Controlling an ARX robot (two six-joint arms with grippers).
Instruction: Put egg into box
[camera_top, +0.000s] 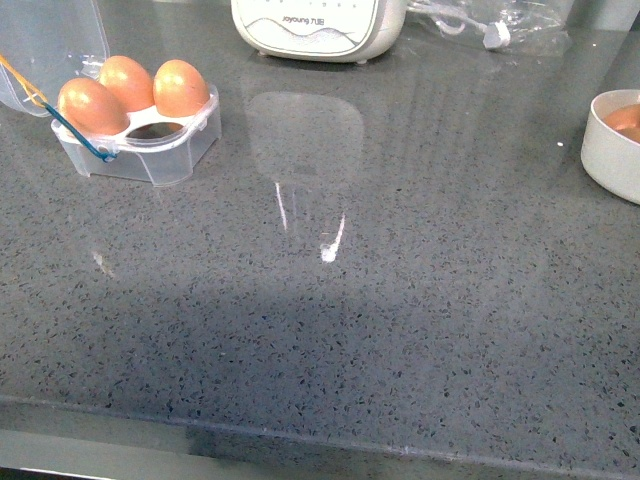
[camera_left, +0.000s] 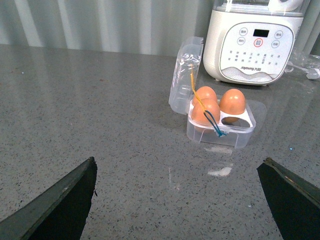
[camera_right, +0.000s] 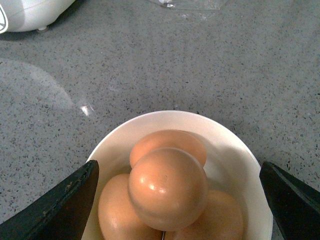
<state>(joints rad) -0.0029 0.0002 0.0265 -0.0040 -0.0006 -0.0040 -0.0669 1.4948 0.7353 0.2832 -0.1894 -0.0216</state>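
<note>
The egg (camera_right: 167, 187), glossy orange-brown, lies on top of several like eggs in a round white bowl (camera_right: 235, 145). My right gripper (camera_right: 177, 165) is open and empty, with its fingers on either side of the bowl and above it. The box (camera_top: 160, 165) is a clear four-cell carton at the far left with its lid (camera_top: 50, 40) open. It holds three brown eggs (camera_top: 180, 88), and its near right cell (camera_top: 155, 130) is empty. My left gripper (camera_left: 178, 161) is open and empty over bare counter, short of the box (camera_left: 220, 136). Neither arm shows in the front view.
The white bowl (camera_top: 608, 150) sits at the right edge of the grey speckled counter. A white appliance (camera_top: 320, 25) stands at the back middle, also in the left wrist view (camera_left: 255, 45). Clear plastic wrap (camera_top: 500, 25) lies behind it to the right. The counter's front edge (camera_top: 300, 435) is near.
</note>
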